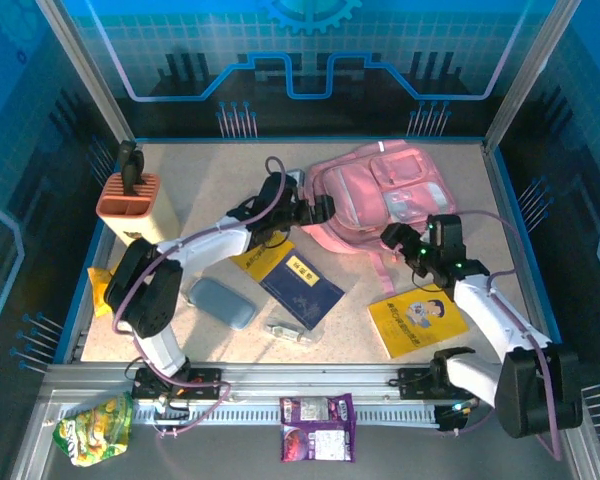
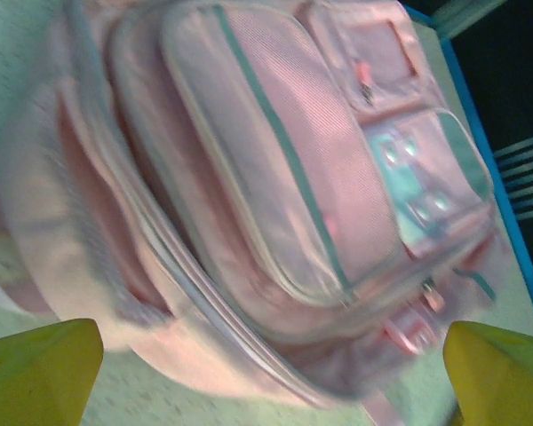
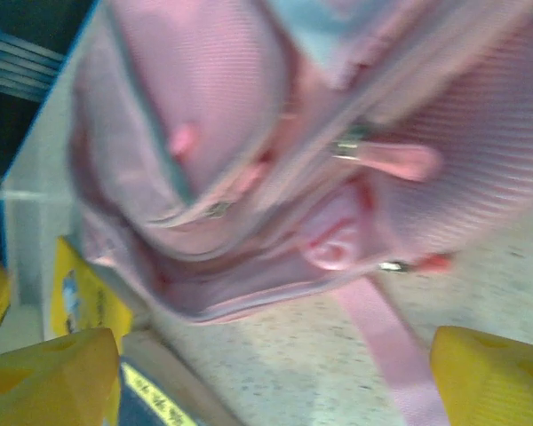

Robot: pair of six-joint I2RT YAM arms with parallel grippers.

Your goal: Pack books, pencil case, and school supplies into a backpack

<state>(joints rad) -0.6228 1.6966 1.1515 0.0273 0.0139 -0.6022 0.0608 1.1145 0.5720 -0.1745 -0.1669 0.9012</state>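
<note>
Pink backpack (image 1: 380,198): lies flat at the far side of the table (image 1: 210,180), right of centre, with its pale picture panels facing up. Both wrist views of it are blurred, and what is inside cannot be told.
Block (image 1: 130,205): beige with an orange top, in the far left corner, with dark handles standing up out of it.
Left hand (image 1: 320,212): spread wide and holding nothing, right at the backpack's left edge. In its wrist view the yellow fingers (image 2: 35,373) sit far apart, with the backpack beyond them.
Right hand (image 1: 405,248): also spread wide and empty, at the backpack's near edge. A pink strap (image 3: 386,346) runs across the table between its yellow fingers (image 3: 44,377).
Books: all on the table.
- Navy book (image 1: 302,285): mid-table.
- Yellow book (image 1: 255,260): beside the navy one, partly under the left arm.
- Second yellow book (image 1: 417,320): near right, beside the right arm.
Pencil case (image 1: 222,302): grey-blue, on the table left of the navy book.
School supplies (image 1: 288,331): a small silvery item just in front of the navy book.
Table surface: pale and speckled, with a blue rim.
Front ledge: holds a yellow-green snack bag (image 1: 95,428) and purple packets (image 1: 318,428).
Room: blue walls with a printed grid.
</note>
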